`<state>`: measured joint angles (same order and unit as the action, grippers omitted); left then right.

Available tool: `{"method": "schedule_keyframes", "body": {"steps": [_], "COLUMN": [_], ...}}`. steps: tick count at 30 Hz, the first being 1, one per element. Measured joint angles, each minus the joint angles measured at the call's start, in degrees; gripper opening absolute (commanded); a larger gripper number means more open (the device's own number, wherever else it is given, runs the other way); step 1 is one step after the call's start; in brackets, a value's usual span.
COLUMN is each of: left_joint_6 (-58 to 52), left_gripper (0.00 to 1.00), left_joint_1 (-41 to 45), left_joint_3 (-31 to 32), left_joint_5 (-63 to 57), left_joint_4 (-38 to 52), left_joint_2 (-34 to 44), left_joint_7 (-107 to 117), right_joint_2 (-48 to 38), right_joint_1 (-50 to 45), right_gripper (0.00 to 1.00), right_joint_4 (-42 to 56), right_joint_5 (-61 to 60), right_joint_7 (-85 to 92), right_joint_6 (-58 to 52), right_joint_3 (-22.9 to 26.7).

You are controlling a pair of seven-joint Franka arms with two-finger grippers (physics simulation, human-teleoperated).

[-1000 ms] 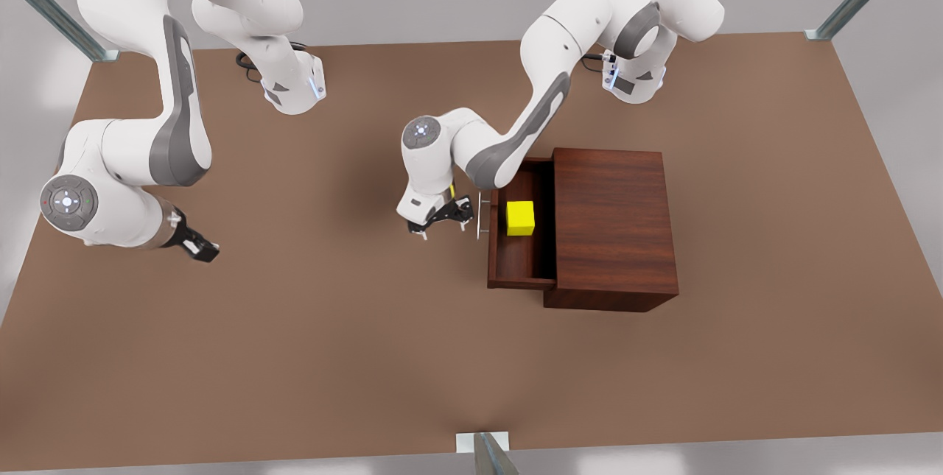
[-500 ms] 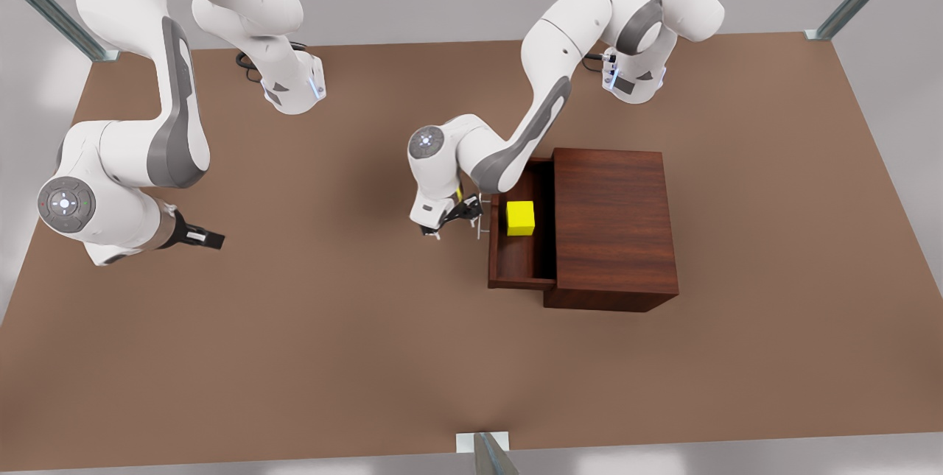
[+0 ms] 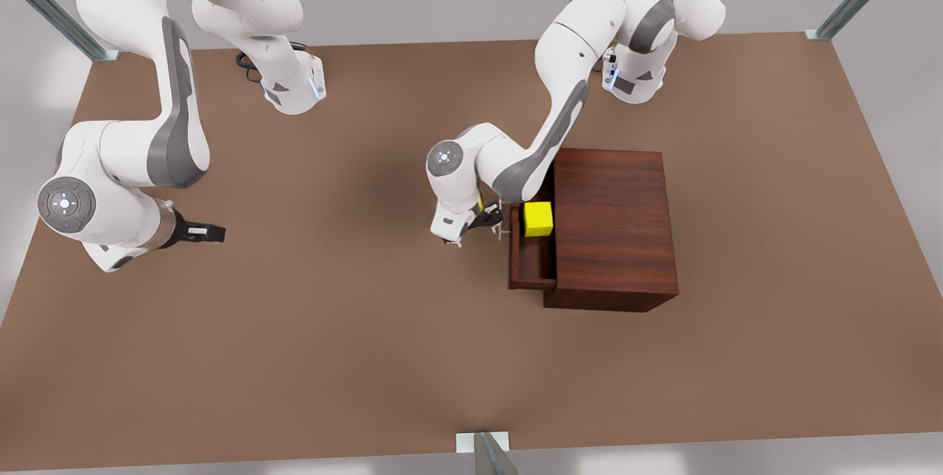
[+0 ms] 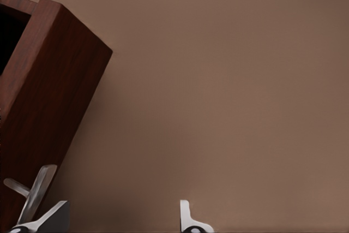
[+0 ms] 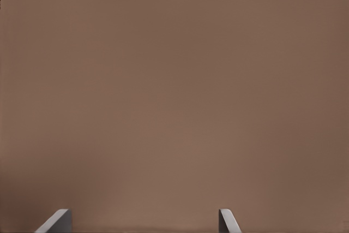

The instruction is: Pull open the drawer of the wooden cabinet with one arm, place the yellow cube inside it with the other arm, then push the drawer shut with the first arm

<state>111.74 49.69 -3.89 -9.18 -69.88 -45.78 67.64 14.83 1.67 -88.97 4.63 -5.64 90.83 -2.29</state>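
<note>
Dark reddish wood: the wooden cabinet [image 3: 615,228] stands on the brown desk [image 3: 353,342] with its drawer [image 3: 532,258] partly out toward the front view's left; the yellow cube [image 3: 538,219] sits inside the drawer, close against the cabinet front; the drawer's thin metal handle [image 4: 34,193], long axis running along the drawer face, lies touching or just beside the left end effector [image 3: 480,224], fingers spread, one fingertip [image 4: 188,219] clear of it; push direction judged: from the end effector toward the cabinet, front view's right; the right end effector [image 3: 197,232] waits well apart over bare desk, fingers [image 5: 226,221] released, holding nothing.
</note>
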Motion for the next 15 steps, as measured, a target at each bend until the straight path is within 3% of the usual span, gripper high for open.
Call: {"method": "schedule_keyframes", "body": {"steps": [15], "left_joint_6": [1.0], "left_gripper": [1.0], "left_joint_1": [-1.0], "left_joint_3": [0.0], "left_joint_5": [0.3], "left_joint_4": [-10.9], "left_joint_2": [7.4], "left_joint_7": [-6.2], "right_joint_2": [0.0], "right_joint_1": [0.0], "right_gripper": [1.0], "right_joint_4": [0.0], "right_joint_5": [0.1], "right_joint_7": [4.5], "right_joint_6": [0.0], "right_joint_3": [0.0]}}
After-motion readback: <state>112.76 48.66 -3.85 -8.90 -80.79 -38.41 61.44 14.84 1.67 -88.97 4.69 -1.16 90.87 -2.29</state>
